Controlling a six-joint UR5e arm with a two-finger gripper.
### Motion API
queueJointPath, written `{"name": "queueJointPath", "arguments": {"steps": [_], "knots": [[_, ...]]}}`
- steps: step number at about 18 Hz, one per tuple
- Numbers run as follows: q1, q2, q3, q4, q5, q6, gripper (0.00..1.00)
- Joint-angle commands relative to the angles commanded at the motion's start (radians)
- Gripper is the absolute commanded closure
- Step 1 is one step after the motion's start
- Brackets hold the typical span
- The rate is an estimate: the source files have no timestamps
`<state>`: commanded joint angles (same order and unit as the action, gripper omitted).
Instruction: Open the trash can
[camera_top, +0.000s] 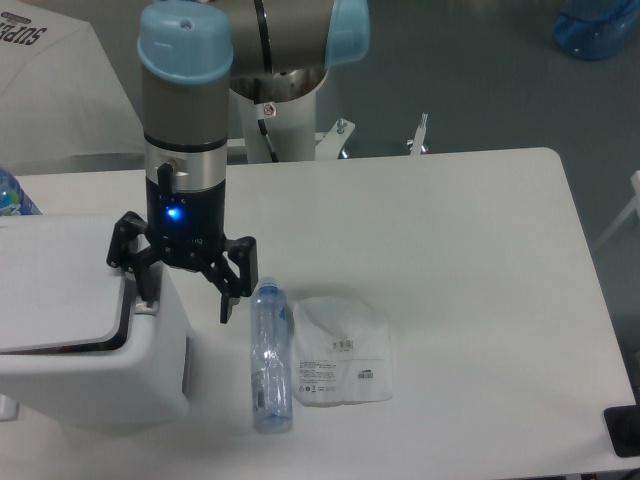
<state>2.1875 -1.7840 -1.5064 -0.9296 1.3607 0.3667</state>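
The white trash can (95, 385) fills the table's left front corner. Its flat lid (55, 290) is raised a little, with a dark gap showing along its front and right edges. My gripper (188, 303) hangs open over the can's right edge. One of its black fingers (147, 290) stands on the grey push tab (147, 310) beside the lid. The other finger is off the can's side, above the table near the bottle.
A clear plastic bottle (269, 355) lies on the table right of the can, and a flat white plastic packet (342, 350) lies next to it. A blue bottle top (10, 195) peeks in at the left edge.
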Motion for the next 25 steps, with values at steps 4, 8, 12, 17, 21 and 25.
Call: {"name": "queueJointPath", "arguments": {"steps": [4, 8, 12, 17, 21, 25], "knots": [[0.012, 0.006, 0.014, -0.002, -0.056, 0.002, 0.0], [0.081, 0.035, 0.017, -0.003, -0.136, -0.002, 0.0], [0.112, 0.051, 0.029, -0.003, -0.12, -0.002, 0.0], [0.166, 0.045, 0.051, -0.008, -0.114, 0.02, 0.0], [0.179, 0.038, 0.038, -0.021, -0.023, 0.107, 0.0], [0.19, 0.035, 0.038, -0.041, 0.018, 0.167, 0.0]]}}
